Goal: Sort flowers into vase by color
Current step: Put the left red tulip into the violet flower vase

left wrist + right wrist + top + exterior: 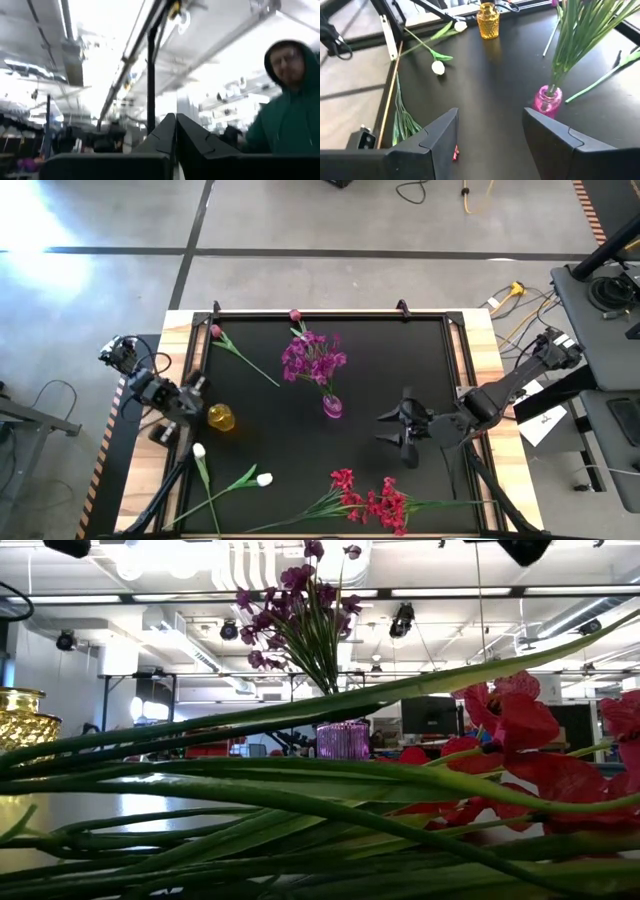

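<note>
Purple blossom clusters (313,357) stand bunched in a small pink vase (332,407) near the middle of the black table (400,360), their green stalks rising out of its neck. To the left of it an amber vase (221,418) stands near the table's left edge, with nothing in it. Two pink tulip buds lie at the far side: one stem (240,355) slants across the far left corner, another bud (295,315) rests at the far edge. Two white tulip buds (231,470) lie at the near left, and red blossom clusters (372,500) lie flat along the near edge, right of centre. The right gripper (398,430) hovers right of the pink vase, its fingers spread wide with nothing between them. The left gripper (196,392) waits at the left edge just beside the amber vase, fingers pressed together and empty.
</note>
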`<control>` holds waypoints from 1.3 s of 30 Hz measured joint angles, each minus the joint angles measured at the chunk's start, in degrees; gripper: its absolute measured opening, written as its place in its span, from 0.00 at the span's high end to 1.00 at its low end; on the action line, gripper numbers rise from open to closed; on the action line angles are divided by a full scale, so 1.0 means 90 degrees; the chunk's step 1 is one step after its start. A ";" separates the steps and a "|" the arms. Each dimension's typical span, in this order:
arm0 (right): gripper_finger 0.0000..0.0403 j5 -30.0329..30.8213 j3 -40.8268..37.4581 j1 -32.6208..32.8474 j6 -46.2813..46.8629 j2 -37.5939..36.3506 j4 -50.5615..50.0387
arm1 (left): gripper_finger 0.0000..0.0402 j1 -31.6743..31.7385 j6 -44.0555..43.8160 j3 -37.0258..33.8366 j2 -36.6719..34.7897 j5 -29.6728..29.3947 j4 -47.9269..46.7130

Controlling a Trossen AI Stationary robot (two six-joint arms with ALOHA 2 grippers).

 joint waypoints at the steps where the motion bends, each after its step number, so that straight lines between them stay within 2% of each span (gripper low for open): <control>1: 0.48 0.0001 0.0131 0.0000 -0.0003 0.0028 -0.0201 | 1.00 -0.0001 -0.0135 -0.0001 0.0013 -0.0171 0.0220; 6: 0.48 0.0008 0.0762 0.0000 -0.0008 0.0185 -0.0958 | 1.00 0.0029 -0.0253 0.0002 0.0092 -0.1523 0.0674; 9: 0.48 0.0010 0.1094 0.0000 -0.0008 0.0305 -0.1297 | 1.00 0.0071 -0.0169 0.0008 0.0274 -0.2029 0.1142; 12: 0.48 0.0072 0.1414 -0.0002 -0.0032 0.0443 -0.1490 | 1.00 0.0212 -0.0219 0.0160 0.0673 -0.2429 0.1214; 14: 0.48 0.0290 0.1596 -0.0002 -0.0174 0.0518 -0.1565 | 1.00 0.0356 -0.0433 0.0411 0.1073 -0.2993 0.1218; 16: 0.48 0.0476 0.1774 -0.0002 -0.0530 0.0571 -0.1558 | 1.00 0.0514 -0.1012 0.0720 0.1579 -0.4113 0.1112; 19: 0.48 0.0957 0.2096 -0.0002 -0.1073 0.0645 -0.1548 | 1.00 0.0707 -0.2588 0.1275 0.2364 -0.6759 0.0464; 21: 0.48 0.1224 0.2330 -0.0002 -0.1236 0.0685 -0.1546 | 1.00 0.0808 -0.3270 0.1660 0.2761 -0.8342 -0.0042; 22: 0.48 0.1314 0.2440 -0.0002 -0.1242 0.0700 -0.1548 | 1.00 0.0847 -0.3428 0.1821 0.2919 -0.8585 -0.0296; 23: 0.48 0.1347 0.2550 -0.0002 -0.1228 0.0714 -0.1549 | 1.00 0.0940 -0.3361 0.1962 0.3014 -0.8528 -0.0568; 26: 0.48 0.1350 0.2799 -0.0002 -0.1102 0.0714 -0.1539 | 1.00 0.1296 -0.2896 0.2375 0.3217 -0.7741 -0.1180; 31: 0.48 0.1345 0.3021 -0.0002 -0.1079 0.0714 -0.1550 | 1.00 0.1938 -0.3553 0.2915 0.3393 -0.8544 -0.1710; 39: 0.48 0.1338 0.3081 -0.0002 -0.1083 0.0714 -0.1546 | 1.00 0.2917 -0.3482 0.2966 0.3410 -0.8523 -0.2258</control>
